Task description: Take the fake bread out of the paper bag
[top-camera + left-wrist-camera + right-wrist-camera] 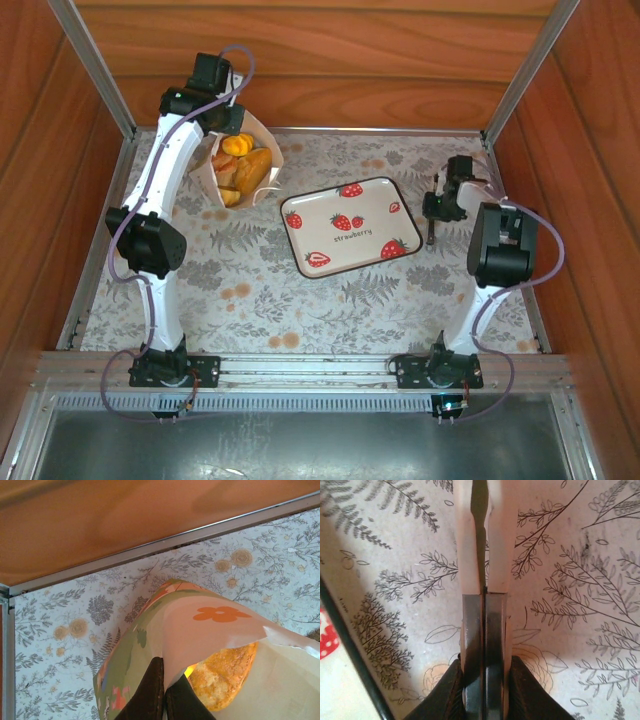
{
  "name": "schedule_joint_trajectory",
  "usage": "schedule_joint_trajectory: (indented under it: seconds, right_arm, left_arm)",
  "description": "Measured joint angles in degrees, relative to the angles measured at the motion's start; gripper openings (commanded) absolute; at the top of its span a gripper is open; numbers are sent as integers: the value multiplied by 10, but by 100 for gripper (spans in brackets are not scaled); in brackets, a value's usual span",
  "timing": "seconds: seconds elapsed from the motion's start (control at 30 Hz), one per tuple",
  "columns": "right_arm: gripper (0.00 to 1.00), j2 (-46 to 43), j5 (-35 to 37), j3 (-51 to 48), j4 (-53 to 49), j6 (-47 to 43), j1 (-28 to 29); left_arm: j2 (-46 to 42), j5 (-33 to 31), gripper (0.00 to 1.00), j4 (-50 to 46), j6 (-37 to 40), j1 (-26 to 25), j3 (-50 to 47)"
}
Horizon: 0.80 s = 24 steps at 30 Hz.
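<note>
Nothing is out yet: the fake bread [245, 166] lies inside the paper bag [265, 140] at far left. The left gripper [165, 700] pinches the bag's rim. The right gripper [482, 555] holds a thin object right of the tray [296, 216].

The only readable text is the word "strawberry", printed on the strawberry-patterned tray [318, 232].
</note>
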Motion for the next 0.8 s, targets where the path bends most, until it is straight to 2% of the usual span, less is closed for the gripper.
schedule_joint_trajectory:
  seconds: [0.3, 0.53, 0.8]
  right_arm:
    - [0, -70, 1, -110, 125, 8, 0]
    - [0, -94, 0, -148, 174, 11, 0]
    - [0, -186, -4, -160, 157, 25, 0]
  left_arm:
    - [0, 0, 0, 1, 0, 0, -7]
    - [0, 0, 0, 1, -2, 0, -7]
    - [0, 1, 0, 2, -4, 0, -10]
